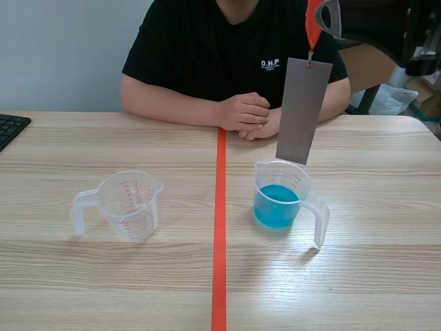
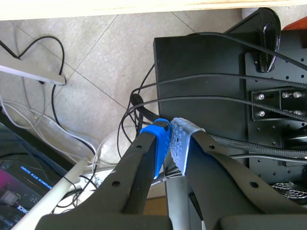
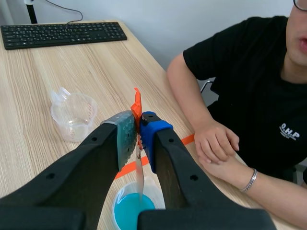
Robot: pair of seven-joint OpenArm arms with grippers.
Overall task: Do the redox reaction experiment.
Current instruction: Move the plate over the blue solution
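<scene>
One plate (image 1: 304, 110) above beaker (image 1: 279, 196) | right claw (image 3: 137, 127) pinching orange tab (image 3: 137, 103); left claw (image 2: 170, 139) closed, empty

Under claw (image 3: 138, 129): metal sheet (image 1: 303, 110) hangs, seemingly just above blue-liquid cup (image 1: 299, 181).
Beyond claw: person's hands (image 1: 248, 114) block.
Left of claw: passage up to empty measuring cup (image 1: 129, 203).

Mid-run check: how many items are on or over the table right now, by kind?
Measuring cups: 2 (empty cup; cup of blue liquid)
Metal strip: 1, hanging from the right end effector over the cup of blue liquid
Keyboard: 1
Total: 4
</scene>
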